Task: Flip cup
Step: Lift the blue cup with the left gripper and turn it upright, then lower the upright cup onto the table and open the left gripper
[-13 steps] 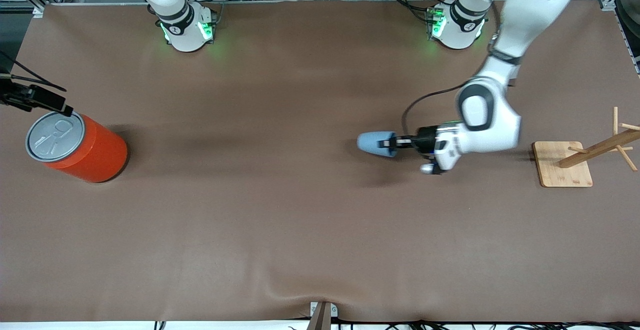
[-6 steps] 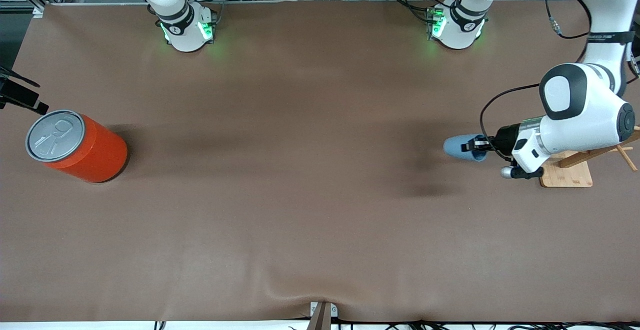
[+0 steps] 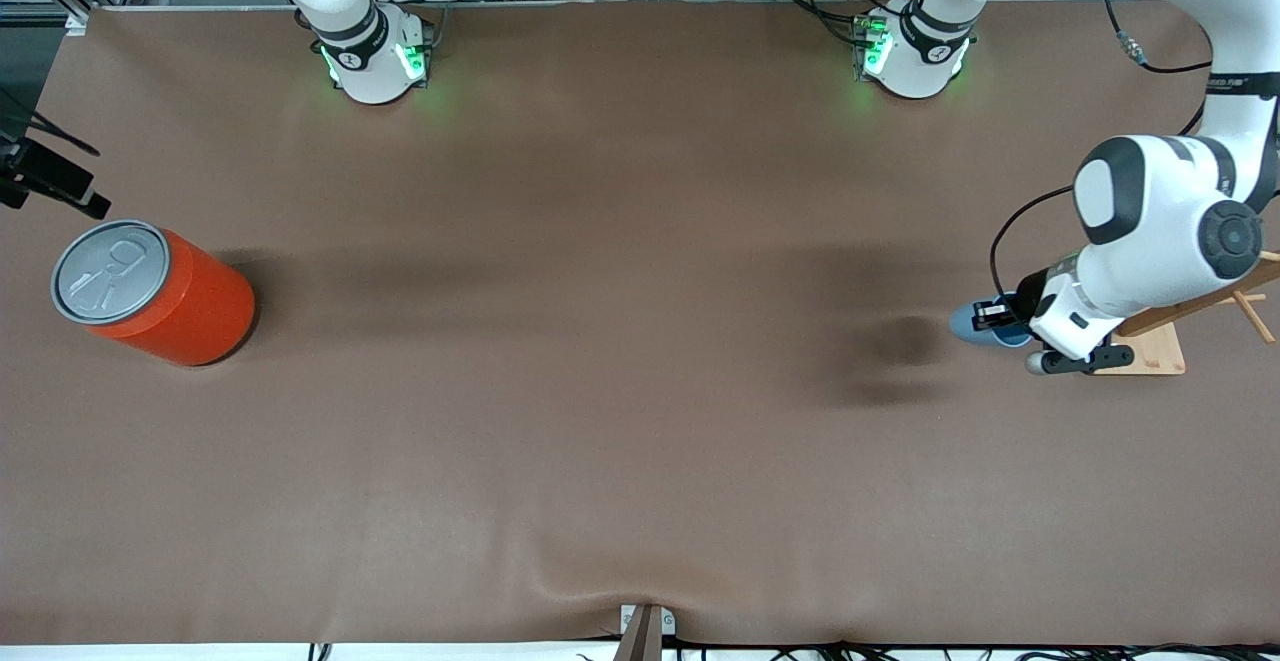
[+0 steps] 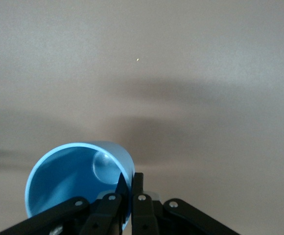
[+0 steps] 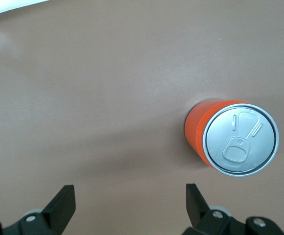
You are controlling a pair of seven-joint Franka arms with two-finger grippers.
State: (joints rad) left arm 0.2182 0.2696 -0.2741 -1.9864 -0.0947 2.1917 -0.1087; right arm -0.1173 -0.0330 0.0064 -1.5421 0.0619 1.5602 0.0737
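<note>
The light-blue cup [image 3: 972, 324] hangs in my left gripper [image 3: 995, 316] above the table, beside the wooden stand's base. In the left wrist view the gripper [image 4: 130, 180] is shut on the cup's rim, one finger inside and one outside. That view looks into the cup's [image 4: 63, 181] deep-blue inside, and its shadow lies apart from it on the table. My right gripper [image 3: 55, 186] waits open and empty at the right arm's end of the table, next to the orange can. Its fingers [image 5: 63, 200] stand wide apart around the right gripper [image 5: 129, 198] in the right wrist view.
A large orange can [image 3: 150, 291] with a grey pull-tab lid stands upright at the right arm's end; it also shows in the right wrist view [image 5: 230, 139]. A wooden peg stand on a square base [image 3: 1140, 346] sits at the left arm's end, partly hidden by the left arm.
My left arm has carried the cup from the table's middle toward the left arm's end, up to the wooden stand, turning it more upright. My right gripper has drawn slightly away from the can.
</note>
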